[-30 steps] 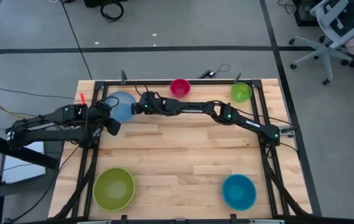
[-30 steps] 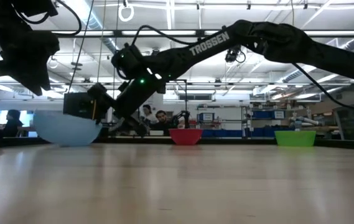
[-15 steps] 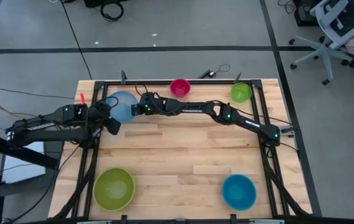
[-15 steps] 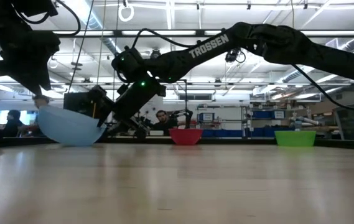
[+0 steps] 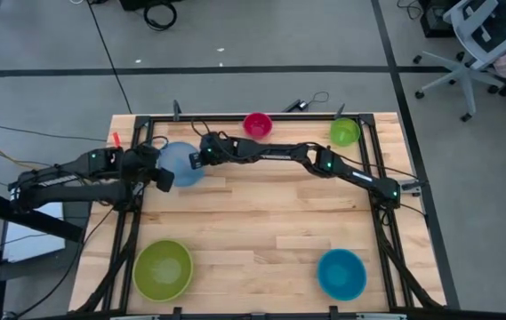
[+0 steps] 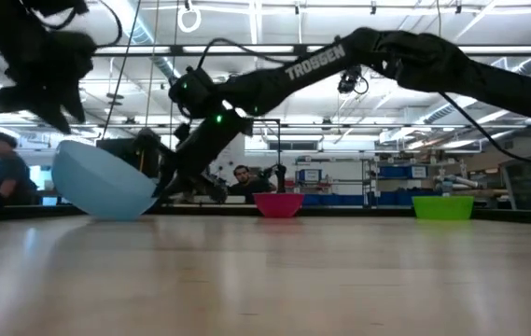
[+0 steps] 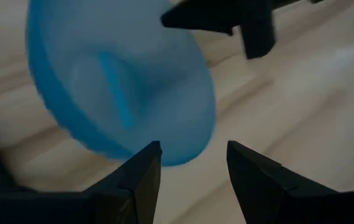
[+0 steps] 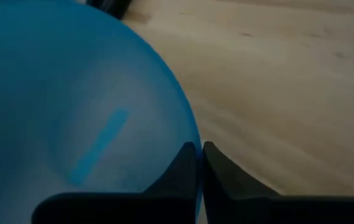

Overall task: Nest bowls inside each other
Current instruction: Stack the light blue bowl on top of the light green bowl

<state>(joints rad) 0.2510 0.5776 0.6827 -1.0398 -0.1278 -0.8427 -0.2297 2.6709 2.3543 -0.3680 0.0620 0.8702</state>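
The light blue bowl (image 5: pixel 179 163) sits tilted at the table's far left, its underside on the wood (image 6: pixel 116 213). My right gripper (image 5: pixel 196 161) reaches across from the right and is shut on its rim. My left gripper (image 5: pixel 160 180) hangs open at the bowl's near-left side, above the raised rim (image 6: pixel 64 147); in the left wrist view the bowl (image 7: pixel 121 81) lies just ahead of its spread fingers (image 7: pixel 192 165). I see no touch there. My right gripper pinches the bowl's rim (image 8: pixel 191 138) on the side toward the table's right, one finger inside the wall and one outside (image 8: pixel 217 165). The fingers slant down from the right. The bowl is tipped, its opposite rim raised, its underside on the table.
The magenta-pink bowl (image 5: pixel 258 124) and the small green bowl (image 5: pixel 344 132) stand at the far edge. The large lime green bowl (image 5: pixel 163 269) is near left and the teal blue bowl (image 5: pixel 341 273) near right. Bare wood lies between them.
My right gripper has shut on the light blue bowl's rim. The bowl, level a second ago, has tipped, its rim away from the gripper rising, and it has slid a little toward the near edge.
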